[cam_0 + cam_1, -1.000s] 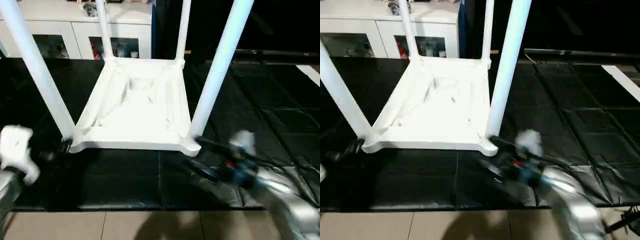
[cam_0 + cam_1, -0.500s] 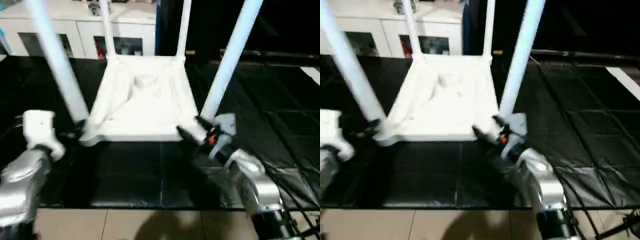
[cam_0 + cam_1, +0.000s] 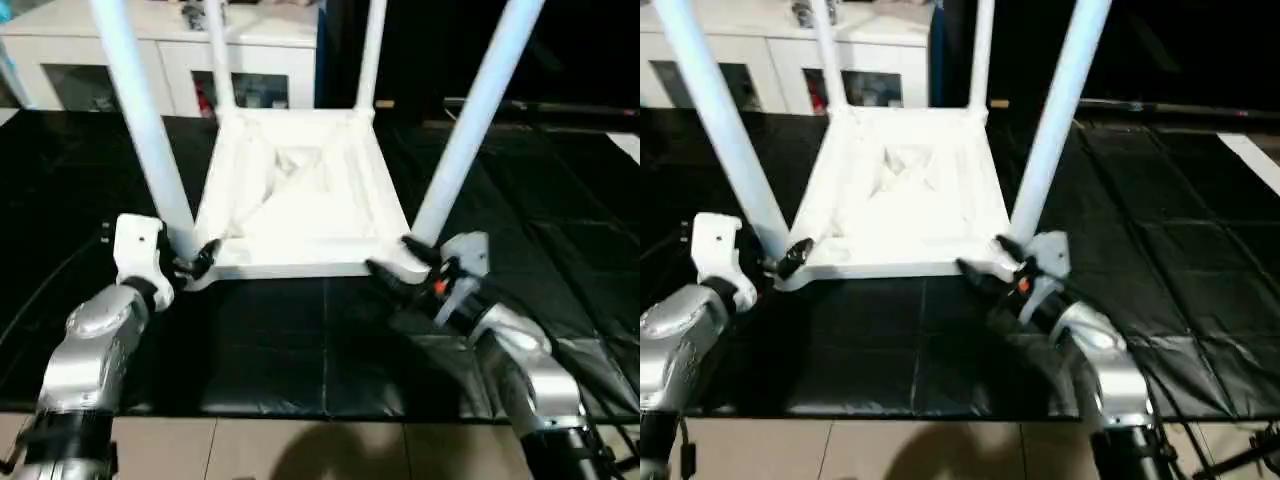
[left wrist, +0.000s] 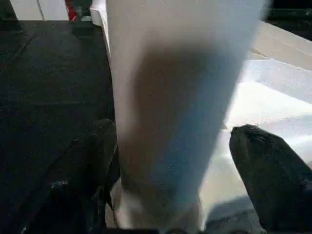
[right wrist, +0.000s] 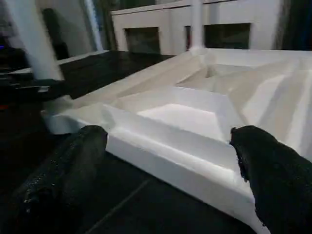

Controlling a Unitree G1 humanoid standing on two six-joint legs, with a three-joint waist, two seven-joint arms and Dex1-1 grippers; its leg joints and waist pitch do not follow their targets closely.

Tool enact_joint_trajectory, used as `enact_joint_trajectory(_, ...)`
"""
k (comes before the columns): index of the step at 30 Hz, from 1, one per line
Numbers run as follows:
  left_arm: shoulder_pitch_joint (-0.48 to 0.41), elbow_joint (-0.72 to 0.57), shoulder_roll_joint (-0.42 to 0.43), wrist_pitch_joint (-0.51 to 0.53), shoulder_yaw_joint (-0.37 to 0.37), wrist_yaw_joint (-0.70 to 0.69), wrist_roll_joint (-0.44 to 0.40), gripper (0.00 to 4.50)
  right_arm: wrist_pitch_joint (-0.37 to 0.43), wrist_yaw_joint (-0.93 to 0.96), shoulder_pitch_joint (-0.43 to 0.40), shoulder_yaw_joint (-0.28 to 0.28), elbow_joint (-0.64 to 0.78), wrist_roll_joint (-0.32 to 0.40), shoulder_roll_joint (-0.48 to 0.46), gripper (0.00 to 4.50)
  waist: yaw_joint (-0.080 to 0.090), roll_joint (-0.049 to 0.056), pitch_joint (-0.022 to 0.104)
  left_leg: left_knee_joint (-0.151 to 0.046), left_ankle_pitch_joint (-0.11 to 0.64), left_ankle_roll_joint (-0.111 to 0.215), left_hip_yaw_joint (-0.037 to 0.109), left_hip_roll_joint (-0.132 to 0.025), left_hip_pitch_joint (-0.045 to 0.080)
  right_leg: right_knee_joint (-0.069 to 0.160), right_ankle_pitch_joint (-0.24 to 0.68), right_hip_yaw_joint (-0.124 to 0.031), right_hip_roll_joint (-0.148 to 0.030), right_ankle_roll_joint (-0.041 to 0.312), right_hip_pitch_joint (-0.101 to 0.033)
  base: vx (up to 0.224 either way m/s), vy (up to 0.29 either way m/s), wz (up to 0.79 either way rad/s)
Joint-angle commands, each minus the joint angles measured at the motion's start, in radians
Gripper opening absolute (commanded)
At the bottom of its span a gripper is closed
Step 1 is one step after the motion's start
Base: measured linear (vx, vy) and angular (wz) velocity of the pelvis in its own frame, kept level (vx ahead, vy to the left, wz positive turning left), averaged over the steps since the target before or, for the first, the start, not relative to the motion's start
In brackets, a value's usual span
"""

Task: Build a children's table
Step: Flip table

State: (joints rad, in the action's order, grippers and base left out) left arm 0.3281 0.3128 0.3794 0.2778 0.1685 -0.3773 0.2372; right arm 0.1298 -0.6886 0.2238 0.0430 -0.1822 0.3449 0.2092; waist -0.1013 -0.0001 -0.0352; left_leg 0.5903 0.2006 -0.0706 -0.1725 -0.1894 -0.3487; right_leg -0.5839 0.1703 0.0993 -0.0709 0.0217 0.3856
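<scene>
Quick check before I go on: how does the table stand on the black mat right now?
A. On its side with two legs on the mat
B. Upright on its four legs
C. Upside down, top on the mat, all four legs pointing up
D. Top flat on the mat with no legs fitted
C: the table top lies ribbed side up on the black mat, and four legs, such as the near right leg, rise from its corners.
</scene>
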Motion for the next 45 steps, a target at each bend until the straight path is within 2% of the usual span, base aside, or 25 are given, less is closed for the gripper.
enact_joint_trajectory(1, 0.022, 0.019, 0.009, -0.013, 0.010, 0.003, -0.012, 4.20, 0.017, -0.023, -0.007, 0.014, 0.035, 0.014, 0.003, 4.50, 0.001, 0.019, 0.054, -0.081, 0.228, 0.013, 0.022, -0.045, 0.003, 0.058, 0.187, -0.057, -0.079, 0.157, -0.047, 0.000, 0.000, 0.00)
enact_joint_trajectory(2, 0.034, 0.035, 0.006, -0.019, 0.009, 0.000, -0.011, 4.20, 0.032, -0.044, -0.011, 0.029, 0.050, 0.019, 0.006, 4.50, 0.003, 0.022, 0.052, -0.081, 0.235, 0.015, 0.022, -0.045, 0.004, 0.060, 0.192, -0.057, -0.077, 0.158, -0.045, 0.000, 0.000, 0.00)
enact_joint_trajectory(4, 0.042, 0.046, 0.004, -0.025, 0.010, -0.001, -0.010, 3.90, 0.043, -0.057, -0.014, 0.037, 0.058, 0.020, 0.009, 4.50, 0.003, 0.024, 0.052, -0.081, 0.244, 0.014, 0.022, -0.045, 0.003, 0.060, 0.199, -0.057, -0.079, 0.163, -0.045, 0.000, 0.000, 0.00)
enact_joint_trajectory(5, 0.051, 0.057, -0.003, -0.031, 0.016, 0.010, -0.008, 3.83, 0.056, -0.073, -0.017, 0.053, 0.068, 0.015, 0.016, 4.50, 0.003, 0.028, 0.053, -0.081, 0.244, 0.010, 0.023, -0.046, 0.004, 0.059, 0.199, -0.057, -0.080, 0.164, -0.045, 0.000, 0.000, 0.00)
enact_joint_trajectory(6, 0.059, 0.070, -0.010, -0.039, 0.025, 0.019, -0.003, 3.83, 0.061, -0.084, -0.018, 0.067, 0.073, 0.004, 0.025, 4.50, 0.004, 0.024, 0.052, -0.081, 0.246, 0.011, 0.023, -0.046, 0.003, 0.059, 0.197, -0.057, -0.079, 0.165, -0.046, 0.000, 0.000, 0.00)
enact_joint_trajectory(7, 0.068, 0.090, -0.024, -0.049, 0.041, 0.045, 0.004, 3.76, 0.073, -0.125, -0.023, 0.098, 0.091, 0.004, 0.041, 4.50, 0.005, 0.029, 0.052, -0.080, 0.246, 0.011, 0.022, -0.044, 0.002, 0.060, 0.201, -0.057, -0.079, 0.165, -0.046, 0.000, 0.000, 0.00)
enact_joint_trajectory(9, 0.069, 0.095, -0.030, -0.051, 0.047, 0.056, 0.008, 3.62, 0.075, -0.143, -0.023, 0.109, 0.097, 0.007, 0.046, 4.50, 0.004, 0.027, 0.051, -0.078, 0.250, 0.018, 0.020, -0.044, 0.002, 0.063, 0.206, -0.057, -0.080, 0.164, -0.048, 0.000, 0.000, 0.00)
enact_joint_trajectory(12, 0.042, 0.070, -0.047, -0.052, 0.041, 0.060, 0.009, 3.42, 0.088, -0.190, -0.020, 0.135, 0.109, 0.015, 0.059, 4.50, 0.003, 0.030, 0.051, -0.078, 0.245, 0.022, 0.022, -0.046, 0.000, 0.064, 0.232, -0.056, -0.082, 0.163, -0.047, 0.000, 0.000, 0.00)
enact_joint_trajectory(13, 0.031, 0.061, -0.052, -0.052, 0.038, 0.060, 0.009, 3.24, 0.091, -0.195, -0.018, 0.136, 0.107, 0.015, 0.060, 4.50, 0.003, 0.029, 0.049, -0.079, 0.242, 0.025, 0.023, -0.048, -0.001, 0.064, 0.229, -0.057, -0.081, 0.165, -0.047, 0.000, 0.000, 0.00)
enact_joint_trajectory(22, 0.010, 0.040, -0.078, -0.027, 0.050, 0.082, 0.020, 2.64, 0.109, -0.214, -0.001, 0.147, 0.094, 0.016, 0.066, 4.50, 0.003, 0.026, 0.047, -0.080, 0.252, 0.023, 0.023, -0.049, 0.000, 0.067, 0.253, -0.057, -0.082, 0.161, -0.044, 0.000, 0.000, 0.00)
enact_joint_trajectory(23, 0.005, 0.030, -0.082, -0.016, 0.051, 0.084, 0.022, 2.45, 0.106, -0.214, -0.002, 0.147, 0.092, 0.011, 0.063, 4.50, 0.003, 0.025, 0.048, -0.080, 0.250, 0.024, 0.022, -0.048, 0.000, 0.067, 0.251, -0.057, -0.082, 0.161, -0.043, 0.000, 0.000, 0.00)
enact_joint_trajectory(25, 0.002, 0.025, -0.084, -0.013, 0.051, 0.086, 0.022, 2.36, 0.102, -0.212, -0.001, 0.146, 0.090, 0.006, 0.060, 4.50, 0.002, 0.026, 0.048, -0.080, 0.243, 0.025, 0.023, -0.049, 0.000, 0.066, 0.248, -0.058, -0.082, 0.162, -0.043, 0.000, 0.000, 0.00)
enact_joint_trajectory(26, -0.003, 0.011, -0.088, -0.004, 0.050, 0.083, 0.026, 2.28, 0.096, -0.210, -0.002, 0.146, 0.087, 0.001, 0.057, 4.50, 0.003, 0.022, 0.048, -0.080, 0.240, 0.026, 0.022, -0.049, 0.000, 0.066, 0.246, -0.058, -0.082, 0.162, -0.043, 0.000, 0.000, 0.00)
enact_joint_trajectory(30, -0.012, -0.013, -0.104, 0.026, 0.060, 0.092, 0.049, 2.17, 0.096, -0.205, -0.002, 0.146, 0.086, 0.001, 0.052, 4.50, 0.003, 0.021, 0.048, -0.078, 0.221, 0.031, 0.021, -0.049, -0.002, 0.063, 0.237, -0.059, -0.084, 0.166, -0.044, 0.000, 0.000, 0.00)
enact_joint_trajectory(32, -0.019, -0.034, -0.125, 0.061, 0.080, 0.104, 0.083, 2.16, 0.101, -0.193, 0.004, 0.142, 0.078, 0.002, 0.044, 4.50, 0.002, 0.020, 0.048, -0.078, 0.210, 0.036, 0.020, -0.050, -0.002, 0.062, 0.230, -0.059, -0.083, 0.171, -0.042, 0.000, 0.000, 0.00)
enact_joint_trajectory(33, -0.020, -0.037, -0.128, 0.066, 0.083, 0.105, 0.087, 2.16, 0.103, -0.190, 0.006, 0.141, 0.076, 0.002, 0.042, 4.50, 0.003, 0.013, 0.047, -0.077, 0.208, 0.037, 0.019, -0.049, -0.002, 0.063, 0.232, -0.059, -0.084, 0.171, -0.043, 0.000, 0.000, 0.00)
enact_joint_trajectory(35, -0.028, -0.072, -0.154, 0.109, 0.103, 0.121, 0.127, 2.16, 0.121, -0.160, 0.021, 0.132, 0.058, 0.006, 0.021, 4.50, 0.004, 0.016, 0.047, -0.078, 0.203, 0.035, 0.020, -0.048, -0.005, 0.062, 0.252, -0.058, -0.085, 0.174, -0.044, 0.000, 0.000, 0.00)
enact_joint_trajectory(37, -0.026, -0.107, -0.187, 0.160, 0.138, 0.139, 0.195, 2.16, 0.164, -0.108, 0.037, 0.115, 0.038, 0.019, -0.013, 4.50, 0.006, 0.017, 0.047, -0.078, 0.201, 0.035, 0.019, -0.049, -0.003, 0.063, 0.256, -0.059, -0.083, 0.172, -0.042, 0.000, 0.000, 0.00)
enact_joint_trajectory(38, -0.026, -0.118, -0.195, 0.172, 0.147, 0.146, 0.212, 2.16, 0.174, -0.092, 0.040, 0.111, 0.033, 0.020, -0.021, 4.50, 0.008, 0.020, 0.048, -0.077, 0.194, 0.032, 0.019, -0.048, -0.004, 0.061, 0.241, -0.059, -0.083, 0.175, -0.042, 0.000, 0.000, 0.00)
enact_joint_trajectory(39, -0.032, -0.148, -0.212, 0.201, 0.160, 0.159, 0.243, 2.16, 0.195, -0.060, 0.047, 0.103, 0.020, 0.021, -0.040, 4.50, 0.007, 0.018, 0.048, -0.077, 0.190, 0.034, 0.020, -0.047, -0.005, 0.062, 0.236, -0.058, -0.082, 0.175, -0.042, 0.000, 0.000, 0.00)
enact_joint_trajectory(40, -0.037, -0.171, -0.223, 0.221, 0.168, 0.167, 0.259, 2.16, 0.206, -0.041, 0.051, 0.098, 0.013, 0.020, -0.051, 4.50, 0.008, 0.014, 0.050, -0.074, 0.167, 0.035, 0.019, -0.046, -0.008, 0.056, 0.209, -0.059, -0.084, 0.185, -0.045, 0.000, 0.000, 0.00)
enact_joint_trajectory(41, -0.047, -0.199, -0.233, 0.241, 0.168, 0.172, 0.271, 2.16, 0.212, -0.017, 0.058, 0.086, 0.000, 0.027, -0.070, 4.50, 0.007, 0.017, 0.053, -0.070, 0.135, 0.041, 0.017, -0.044, -0.011, 0.052, 0.177, -0.059, -0.084, 0.198, -0.045, 0.000, 0.000, 0.00)
enact_joint_trajectory(44, -0.068, -0.250, -0.252, 0.273, 0.144, 0.169, 0.269, 2.16, 0.217, 0.054, 0.095, 0.046, -0.065, 0.041, -0.118, 4.50, 0.005, 0.014, 0.060, -0.059, 0.055, 0.068, 0.013, -0.040, -0.017, 0.039, 0.075, -0.060, -0.079, 0.222, -0.041, 0.000, 0.000, 0.00)
enact_joint_trajectory(45, -0.068, -0.252, -0.253, 0.274, 0.143, 0.170, 0.269, 2.16, 0.218, 0.058, 0.097, 0.044, -0.069, 0.041, -0.120, 4.50, 0.005, 0.015, 0.059, -0.057, 0.051, 0.075, 0.012, -0.040, -0.018, 0.038, 0.070, -0.060, -0.078, 0.225, -0.040, 0.000, 0.000, 0.00)
